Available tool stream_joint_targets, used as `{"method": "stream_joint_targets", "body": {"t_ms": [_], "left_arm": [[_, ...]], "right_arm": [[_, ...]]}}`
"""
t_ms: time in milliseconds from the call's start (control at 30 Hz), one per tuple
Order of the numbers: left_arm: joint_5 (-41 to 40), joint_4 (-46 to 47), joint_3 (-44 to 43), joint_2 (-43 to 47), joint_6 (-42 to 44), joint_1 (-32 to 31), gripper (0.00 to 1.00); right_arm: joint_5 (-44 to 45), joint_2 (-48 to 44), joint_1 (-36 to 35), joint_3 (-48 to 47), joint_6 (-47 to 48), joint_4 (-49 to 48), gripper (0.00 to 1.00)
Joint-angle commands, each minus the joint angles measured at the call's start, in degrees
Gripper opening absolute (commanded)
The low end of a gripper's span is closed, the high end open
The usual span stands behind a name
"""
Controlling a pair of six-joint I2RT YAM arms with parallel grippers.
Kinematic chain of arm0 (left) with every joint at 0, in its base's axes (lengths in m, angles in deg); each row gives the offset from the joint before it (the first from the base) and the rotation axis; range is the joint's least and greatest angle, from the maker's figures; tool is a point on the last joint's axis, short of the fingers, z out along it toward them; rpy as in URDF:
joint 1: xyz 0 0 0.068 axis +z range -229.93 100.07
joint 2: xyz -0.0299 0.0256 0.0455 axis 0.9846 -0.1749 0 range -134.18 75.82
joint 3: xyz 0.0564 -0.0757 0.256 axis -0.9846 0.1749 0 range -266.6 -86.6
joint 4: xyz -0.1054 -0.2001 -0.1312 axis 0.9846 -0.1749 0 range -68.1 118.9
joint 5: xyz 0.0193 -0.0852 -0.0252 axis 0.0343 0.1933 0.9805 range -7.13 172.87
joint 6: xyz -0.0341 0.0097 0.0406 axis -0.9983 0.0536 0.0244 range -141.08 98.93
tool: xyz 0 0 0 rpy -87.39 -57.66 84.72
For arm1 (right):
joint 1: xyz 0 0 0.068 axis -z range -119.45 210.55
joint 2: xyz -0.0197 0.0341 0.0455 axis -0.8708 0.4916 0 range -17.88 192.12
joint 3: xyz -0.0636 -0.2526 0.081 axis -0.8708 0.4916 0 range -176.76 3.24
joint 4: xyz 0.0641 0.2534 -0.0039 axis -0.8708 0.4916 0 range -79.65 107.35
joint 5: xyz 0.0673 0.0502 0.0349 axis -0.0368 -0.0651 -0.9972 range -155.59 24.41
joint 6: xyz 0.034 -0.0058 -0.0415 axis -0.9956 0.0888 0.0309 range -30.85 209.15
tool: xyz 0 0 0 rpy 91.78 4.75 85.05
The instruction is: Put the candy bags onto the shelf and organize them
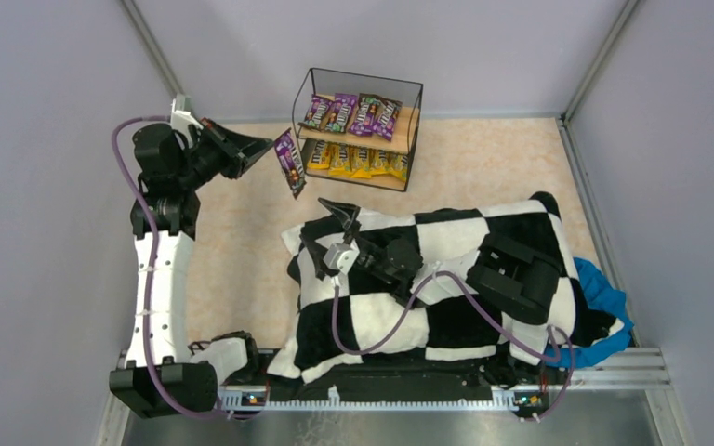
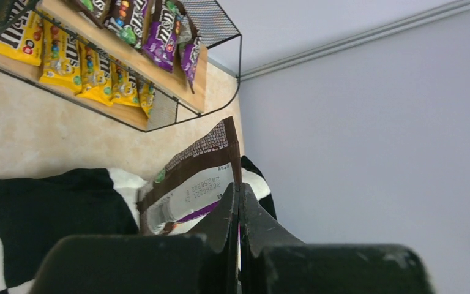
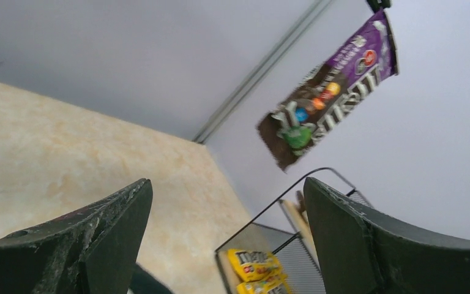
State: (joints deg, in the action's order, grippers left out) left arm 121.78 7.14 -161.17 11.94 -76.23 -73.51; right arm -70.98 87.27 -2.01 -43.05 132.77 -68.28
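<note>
Your left gripper (image 1: 265, 147) pinches only one end of the glossy purple-and-brown candy bag (image 1: 289, 163) hanging in the air just left of the black-wire, wooden-board shelf (image 1: 410, 119), so it could catch that wire and slip free; your right gripper (image 3: 226, 239) sits with fingers apart.

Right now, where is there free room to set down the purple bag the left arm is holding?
The shelf is crowded: purple bags cover the top board, yellow bags the bottom; only a sliver shows at the top board's right end. Bare table lies right of the shelf, behind the cushion, and between the left arm and the cushion.
</note>
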Motion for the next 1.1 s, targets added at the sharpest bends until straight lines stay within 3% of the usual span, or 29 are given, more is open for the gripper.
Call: {"method": "stream_joint_targets", "body": {"t_ms": [0,433,767,1067], "left_arm": [[2.8,-0.6,-4.7,1.0,-3.1,-0.2,0.0],[5.9,1.7,-6.5,2.0,-6.8,-0.2,0.0],[6.6,2.5,-7.5,2.8,-8.0,-0.2,0.0],[6.2,2.8,-7.8,3.1,-8.6,-0.3,0.0]], "right_arm": [[4.0,3.0,-0.5,-4.3,3.1,-14.3,0.93],[10.2,9.1,-0.8,-17.1,6.9,-10.4,0.95],[9.8,9.7,-0.9,-20.3,5.5,-10.5,0.97],[11.6,9.3,-0.9,-20.8,5.2,-10.9,0.89]]}}
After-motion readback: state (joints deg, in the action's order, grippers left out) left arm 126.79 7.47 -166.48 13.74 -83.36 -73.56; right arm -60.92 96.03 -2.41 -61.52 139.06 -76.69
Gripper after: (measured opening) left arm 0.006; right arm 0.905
